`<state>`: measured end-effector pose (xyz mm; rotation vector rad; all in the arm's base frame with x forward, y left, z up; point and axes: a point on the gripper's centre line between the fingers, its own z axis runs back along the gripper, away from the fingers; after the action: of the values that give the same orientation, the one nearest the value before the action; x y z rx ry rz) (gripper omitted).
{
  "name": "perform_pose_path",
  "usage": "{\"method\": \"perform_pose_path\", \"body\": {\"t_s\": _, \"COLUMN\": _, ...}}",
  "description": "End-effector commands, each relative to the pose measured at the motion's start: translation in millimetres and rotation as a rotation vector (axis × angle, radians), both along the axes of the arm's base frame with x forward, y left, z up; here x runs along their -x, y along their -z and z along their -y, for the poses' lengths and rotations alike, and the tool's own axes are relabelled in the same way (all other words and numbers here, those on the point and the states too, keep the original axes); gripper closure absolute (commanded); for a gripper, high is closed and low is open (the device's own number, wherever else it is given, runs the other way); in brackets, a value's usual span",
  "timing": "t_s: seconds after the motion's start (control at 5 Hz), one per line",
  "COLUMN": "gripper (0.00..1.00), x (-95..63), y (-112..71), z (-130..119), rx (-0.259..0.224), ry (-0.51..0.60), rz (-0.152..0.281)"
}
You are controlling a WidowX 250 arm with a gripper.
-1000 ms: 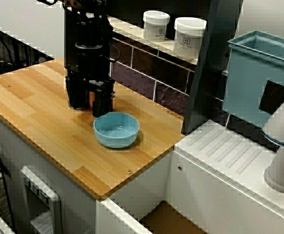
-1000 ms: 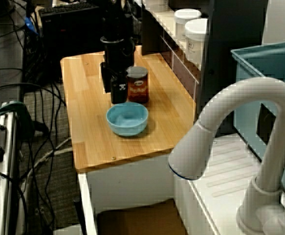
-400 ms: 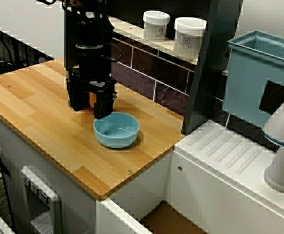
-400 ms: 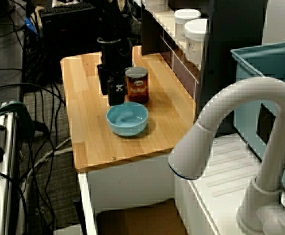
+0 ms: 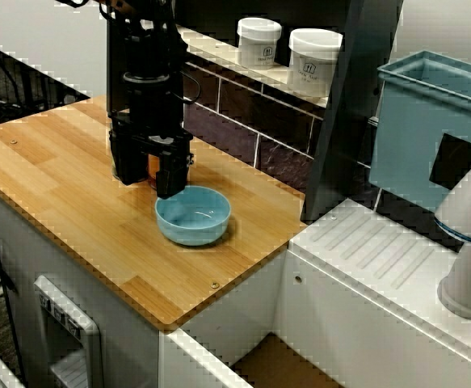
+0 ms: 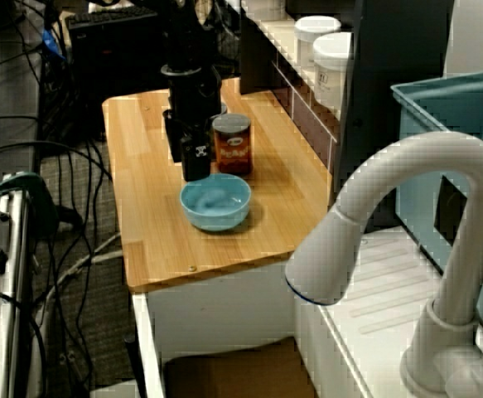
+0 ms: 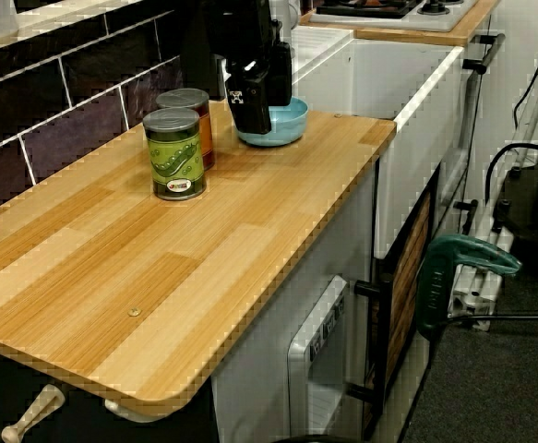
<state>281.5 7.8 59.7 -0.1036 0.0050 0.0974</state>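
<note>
My black gripper point(image 5: 148, 183) hangs just above the wooden counter point(image 5: 73, 202), fingers spread wide and open with nothing between them. In the view from the sink side the gripper point(image 6: 185, 162) stands on the counter-edge side of a red-brown can point(image 6: 231, 143), apart from it. The view along the counter shows that red-brown can point(image 7: 191, 118) behind a green-labelled can point(image 7: 175, 153), both upright near the tiled wall, and the gripper point(image 7: 254, 113) just beyond them. A light blue bowl point(image 5: 193, 214) sits empty on the counter right beside the fingertips.
Two white jars point(image 5: 314, 61) stand on a shelf above the dark tiled wall. Right of the counter lies a white drainboard point(image 5: 380, 259) with a white faucet point(image 6: 374, 249) and a teal bin point(image 5: 433, 121). Cables and a green-handled stand point(image 6: 21, 199) lie off the counter's left.
The gripper has lifted a little off the counter and drifted slightly away from the red-brown can. Cans and bowl have stayed in place.
</note>
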Motion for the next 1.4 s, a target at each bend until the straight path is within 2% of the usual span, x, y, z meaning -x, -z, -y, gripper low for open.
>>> {"method": "perform_pose_path", "body": {"t_s": 0.0, "gripper": 0.00, "x": -17.2, "y": 3.0, "z": -2, "rx": -0.014, "ry": -0.022, "rz": 0.023}}
{"method": "perform_pose_path", "body": {"t_s": 0.2, "gripper": 0.00, "x": -17.7, "y": 5.6, "z": -8, "rx": -0.011, "ry": -0.039, "rz": 0.022}}
{"method": "perform_pose_path", "body": {"t_s": 0.6, "gripper": 0.00, "x": -5.3, "y": 8.8, "z": -22, "rx": -0.026, "ry": -0.045, "rz": 0.024}}
{"method": "perform_pose_path", "body": {"t_s": 0.8, "gripper": 0.00, "x": -1.4, "y": 8.9, "z": -33, "rx": -0.032, "ry": -0.048, "rz": 0.029}}
{"method": "perform_pose_path", "body": {"t_s": 1.0, "gripper": 0.00, "x": 1.0, "y": 1.2, "z": -46, "rx": -0.022, "ry": -0.052, "rz": 0.033}}
{"method": "perform_pose_path", "body": {"t_s": 1.2, "gripper": 0.00, "x": 13.0, "y": 0.9, "z": -66, "rx": -0.017, "ry": -0.075, "rz": 0.039}}
